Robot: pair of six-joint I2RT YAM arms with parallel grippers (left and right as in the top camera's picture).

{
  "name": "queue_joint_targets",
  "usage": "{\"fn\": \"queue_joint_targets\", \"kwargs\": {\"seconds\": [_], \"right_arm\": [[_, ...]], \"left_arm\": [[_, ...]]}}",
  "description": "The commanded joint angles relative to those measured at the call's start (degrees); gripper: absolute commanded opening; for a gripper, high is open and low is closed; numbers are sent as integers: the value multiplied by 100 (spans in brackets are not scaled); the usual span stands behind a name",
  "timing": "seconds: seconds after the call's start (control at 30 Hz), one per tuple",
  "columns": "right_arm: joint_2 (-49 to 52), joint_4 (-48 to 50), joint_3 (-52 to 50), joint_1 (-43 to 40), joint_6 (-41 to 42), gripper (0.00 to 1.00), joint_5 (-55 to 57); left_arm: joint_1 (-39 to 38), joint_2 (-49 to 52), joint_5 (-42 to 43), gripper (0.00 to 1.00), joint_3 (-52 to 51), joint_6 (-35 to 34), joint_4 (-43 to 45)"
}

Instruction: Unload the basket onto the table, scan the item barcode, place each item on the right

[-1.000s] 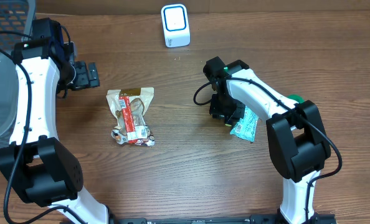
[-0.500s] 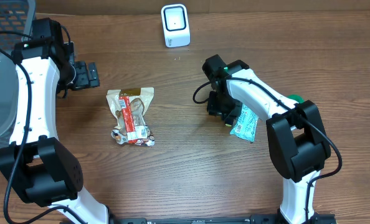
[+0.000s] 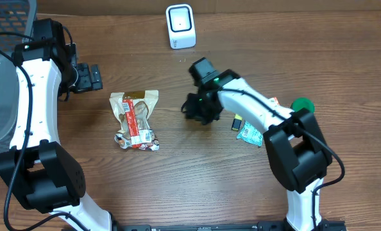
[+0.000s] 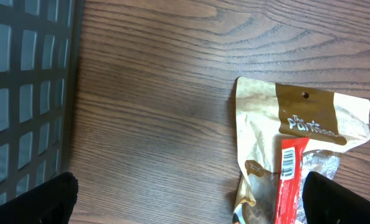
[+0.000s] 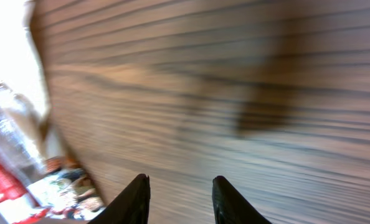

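Snack pouch, tan with a red strip whose barcode faces up, lies flat on the desk, left of centre. Over to the right lies a teal packet, partly under the right arm. Between those two is the right hand, its fingers a little apart with nothing in them. A green round thing sits just beyond the packet. Farther back, the left hand hovers beyond the pouch, spread wide and empty, near a dark basket. A white scanner stands at the far edge, well apart from both packets.
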Motion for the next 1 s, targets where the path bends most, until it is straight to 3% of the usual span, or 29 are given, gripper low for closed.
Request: {"fn": "queue_joint_targets", "kwargs": {"seconds": [0.0, 0.23, 0.4, 0.63, 0.83, 0.97], "right_arm": [[-33, 212, -46, 310, -9, 33, -105], [-33, 332, -46, 765, -7, 37, 804], [-33, 439, -46, 859, -11, 40, 846], [-33, 422, -46, 870, -9, 36, 835], [-33, 514, -46, 918, -63, 27, 240], [-33, 907, -46, 927, -774, 28, -1058]], "left_arm": [[-44, -107, 42, 100, 118, 87, 9], [-44, -107, 42, 100, 118, 87, 9], [-44, -107, 42, 100, 118, 87, 9], [-42, -107, 44, 100, 118, 87, 153], [-44, -107, 44, 100, 118, 85, 243], [-44, -107, 44, 100, 118, 87, 243]]}}
